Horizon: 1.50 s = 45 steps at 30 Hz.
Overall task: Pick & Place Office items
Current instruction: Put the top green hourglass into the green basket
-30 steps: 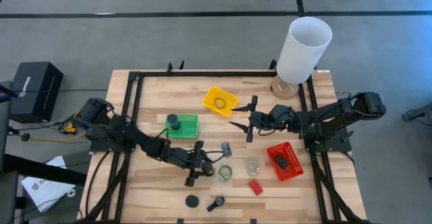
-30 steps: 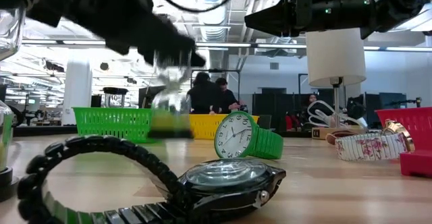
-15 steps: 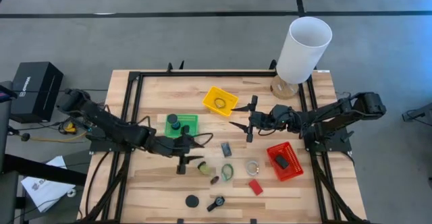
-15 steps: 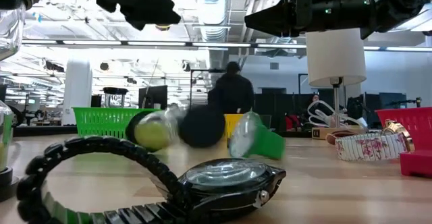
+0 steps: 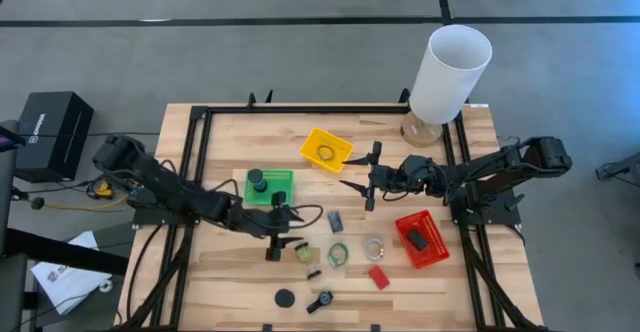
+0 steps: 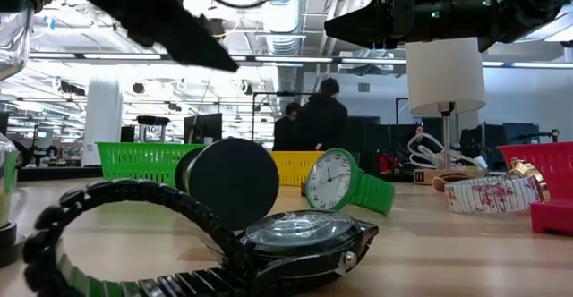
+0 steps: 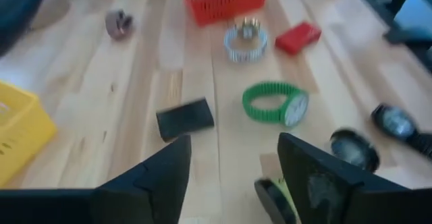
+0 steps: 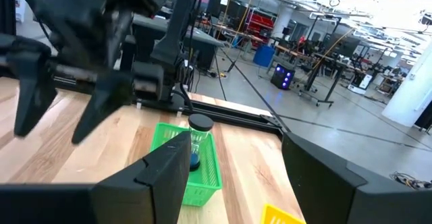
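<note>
Low view | left pincer (image 6: 192, 46) cropped, blurred | black watch (image 6: 269, 243) blocks table

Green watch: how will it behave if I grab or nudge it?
The green watch has its strap closed in a loop, so it will probably flex under a squeeze. In the low view its dial stands nearly upright, so a nudge may tip or roll it. It looks small, likely light.

Grey floor (image 5: 250, 52) crossed by dark lines surrounds the table (image 5: 230, 132). Beyond it lies an open office with ceiling strip lights (image 6: 295, 60). Two people (image 6: 313, 123) stand there.
</note>
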### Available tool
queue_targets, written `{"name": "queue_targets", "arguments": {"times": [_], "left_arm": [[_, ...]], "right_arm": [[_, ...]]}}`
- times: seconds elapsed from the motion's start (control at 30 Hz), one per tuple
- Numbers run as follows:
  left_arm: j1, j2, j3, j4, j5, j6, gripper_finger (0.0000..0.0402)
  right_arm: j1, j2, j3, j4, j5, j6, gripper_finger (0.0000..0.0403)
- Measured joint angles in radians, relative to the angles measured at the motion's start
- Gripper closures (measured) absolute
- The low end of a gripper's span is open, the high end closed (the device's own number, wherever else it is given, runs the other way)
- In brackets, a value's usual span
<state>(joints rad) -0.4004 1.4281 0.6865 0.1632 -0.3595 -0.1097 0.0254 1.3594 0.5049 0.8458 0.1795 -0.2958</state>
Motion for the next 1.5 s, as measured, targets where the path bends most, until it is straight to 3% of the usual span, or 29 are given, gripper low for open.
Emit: {"name": "queue_targets", "arguments": {"times": [0.2,0.47,1.3,1.37,1.5], "left_arm": [[0.0,0.095,0.0,0.053,0.03,-0.003,0.0161],[0.0,0.188,0.0,0.125,0.053,-0.029,0.0174],[0.0,0.199,0.0,0.152,0.054,-0.027,0.0187],[0.0,0.199,0.0,0.152,0.084,0.005,0.0182],[0.012,0.199,0.0,0.152,0.25,0.139,0.017]], "right_arm": [[0.0,0.0,0.0,0.0,0.0,0.0,0.0179],[0.0,0.0,0.0,-0.008,0.0,0.0,0.0179],[0.0,0.0,0.0,-0.008,0.0,0.0,0.0179],[0.0,0.0,0.0,-0.008,0.0,0.0,0.0179],[0.0,0.0,0.0,-0.008,0.0,0.0,0.0179]]}}
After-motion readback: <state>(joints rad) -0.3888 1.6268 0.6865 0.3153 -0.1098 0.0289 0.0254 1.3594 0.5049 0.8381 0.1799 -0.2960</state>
